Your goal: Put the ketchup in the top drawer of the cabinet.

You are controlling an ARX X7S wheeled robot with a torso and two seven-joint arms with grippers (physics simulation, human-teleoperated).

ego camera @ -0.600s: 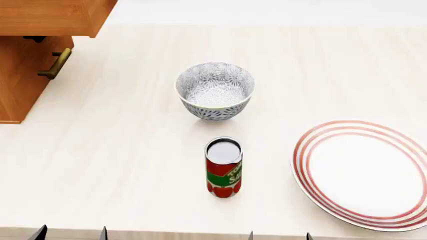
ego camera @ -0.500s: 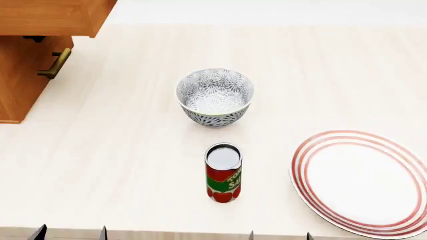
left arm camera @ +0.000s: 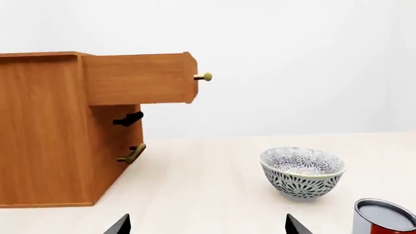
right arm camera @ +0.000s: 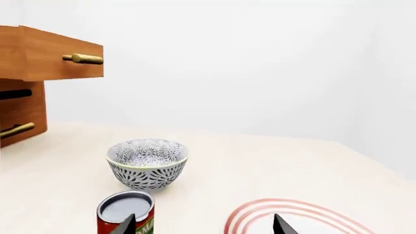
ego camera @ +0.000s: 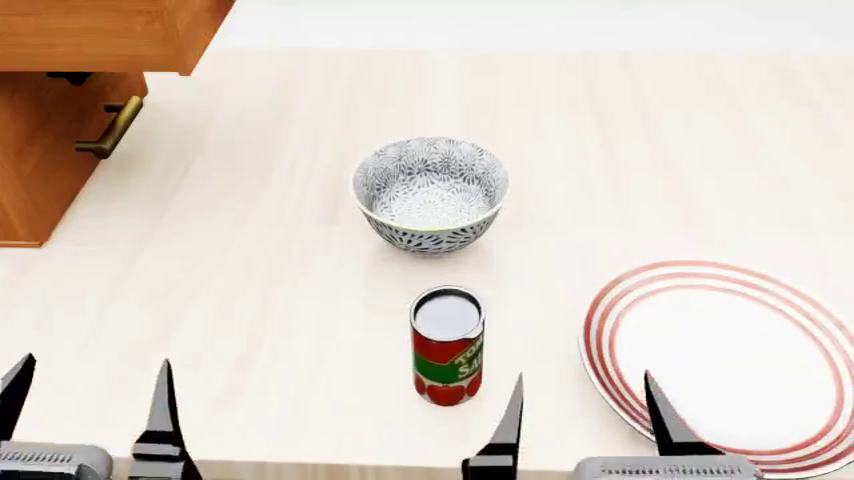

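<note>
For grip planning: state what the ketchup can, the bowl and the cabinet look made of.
Ketchup can: likely tin, going by the dull silver lid, with a glossy red label. Bowl: probably glazed ceramic, given its fine grey-white floral pattern. Cabinet: orange-brown wood grain with a matte look; its handles look like brass.

Bright even light, soft faint shadows, sharp clean renders, no glare or blur

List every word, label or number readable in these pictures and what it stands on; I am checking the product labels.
"SA", with the cut-off letters "TO" above it: white lettering on the ketchup can's red and green label, head view; the rest curves out of sight.
Right wrist view: the can's label is mostly cut off, nothing readable.
Bowl, plate, cabinet and top drawer: no text.
</note>
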